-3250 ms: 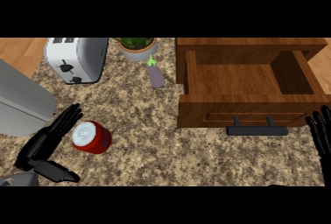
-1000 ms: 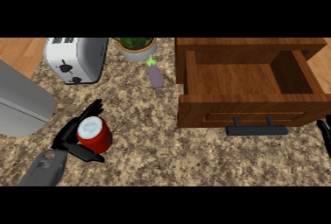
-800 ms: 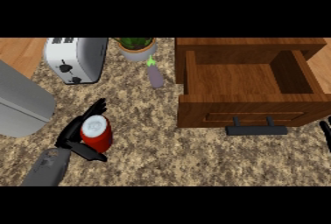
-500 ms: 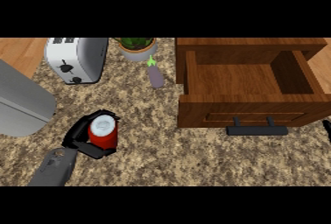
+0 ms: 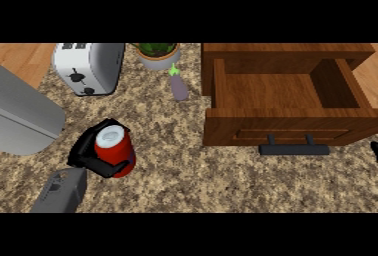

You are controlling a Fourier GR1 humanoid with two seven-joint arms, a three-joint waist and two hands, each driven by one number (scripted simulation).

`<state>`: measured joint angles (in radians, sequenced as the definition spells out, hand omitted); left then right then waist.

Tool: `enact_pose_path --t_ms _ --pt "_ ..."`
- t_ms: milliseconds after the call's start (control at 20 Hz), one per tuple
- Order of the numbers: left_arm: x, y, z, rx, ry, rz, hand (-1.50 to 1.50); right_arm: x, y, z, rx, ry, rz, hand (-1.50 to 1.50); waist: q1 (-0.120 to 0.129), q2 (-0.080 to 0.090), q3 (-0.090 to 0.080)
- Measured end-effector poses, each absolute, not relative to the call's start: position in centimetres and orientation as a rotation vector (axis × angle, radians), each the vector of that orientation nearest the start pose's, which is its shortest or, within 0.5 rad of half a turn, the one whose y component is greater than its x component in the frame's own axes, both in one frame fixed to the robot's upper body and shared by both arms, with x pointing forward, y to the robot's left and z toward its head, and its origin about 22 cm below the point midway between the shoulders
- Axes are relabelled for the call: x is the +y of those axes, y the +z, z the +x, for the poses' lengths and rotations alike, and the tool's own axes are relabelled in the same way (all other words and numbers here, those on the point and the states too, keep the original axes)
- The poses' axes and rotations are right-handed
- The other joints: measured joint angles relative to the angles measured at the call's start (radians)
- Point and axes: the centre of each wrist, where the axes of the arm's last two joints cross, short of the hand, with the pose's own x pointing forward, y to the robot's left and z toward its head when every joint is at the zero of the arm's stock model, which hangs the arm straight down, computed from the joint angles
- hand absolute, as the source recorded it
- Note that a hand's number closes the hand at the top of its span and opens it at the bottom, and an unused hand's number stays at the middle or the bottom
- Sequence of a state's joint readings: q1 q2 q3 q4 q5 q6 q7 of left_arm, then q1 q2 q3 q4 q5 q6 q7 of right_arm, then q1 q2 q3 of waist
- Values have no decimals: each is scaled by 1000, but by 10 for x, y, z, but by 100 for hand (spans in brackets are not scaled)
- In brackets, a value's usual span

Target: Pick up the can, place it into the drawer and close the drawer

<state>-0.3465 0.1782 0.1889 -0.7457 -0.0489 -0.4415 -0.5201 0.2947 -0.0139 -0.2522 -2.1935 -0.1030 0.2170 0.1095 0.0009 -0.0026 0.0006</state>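
A red can (image 5: 116, 150) with a white top is upright at the lower left of the speckled counter, lifted a little and seen from above. My left hand (image 5: 87, 154) is curled round it from the left, fingers wrapping its side. The wooden drawer (image 5: 284, 102) stands pulled open at the right, its inside bare, with a black handle (image 5: 294, 148) on its front. Only a dark sliver of my right hand (image 5: 375, 150) shows at the right edge, beside the drawer's front.
A white toaster (image 5: 88, 67) stands at the back left. A potted plant (image 5: 156, 52) and a small purple eggplant (image 5: 179, 86) lie left of the drawer. A grey slanted appliance (image 5: 26, 117) fills the left edge.
My left hand has closed round the can and moved it slightly right and up off the counter. My right hand has drawn back almost out of the right edge.
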Motion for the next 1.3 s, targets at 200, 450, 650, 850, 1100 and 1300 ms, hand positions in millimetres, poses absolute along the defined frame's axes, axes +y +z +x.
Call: enact_pose_path --t_ms 200,450,650,850,1100,1300 --pt "298 -88 294 -1603 6 -74 150 -302 92 141 -1810 -25 -170 -150 3 -1 0" --pt "281 -63 302 -1648 99 9 150 -301 95 139 -1816 -30 -166 -150 3 -1 0" --pt "261 -34 309 -1673 83 12 150 -306 93 141 -1818 -37 -172 -150 1 0 0" --pt "233 -6 317 -1706 37 0 150 -301 91 143 -1822 -35 -175 -150 -1 0 0" --pt "198 41 327 -1752 -14 -10 150 -305 94 136 -1829 -39 -175 -150 -5 0 0" --pt "172 75 335 -1760 -46 -34 150 -306 95 139 -1828 -38 -180 -150 -6 1 0"
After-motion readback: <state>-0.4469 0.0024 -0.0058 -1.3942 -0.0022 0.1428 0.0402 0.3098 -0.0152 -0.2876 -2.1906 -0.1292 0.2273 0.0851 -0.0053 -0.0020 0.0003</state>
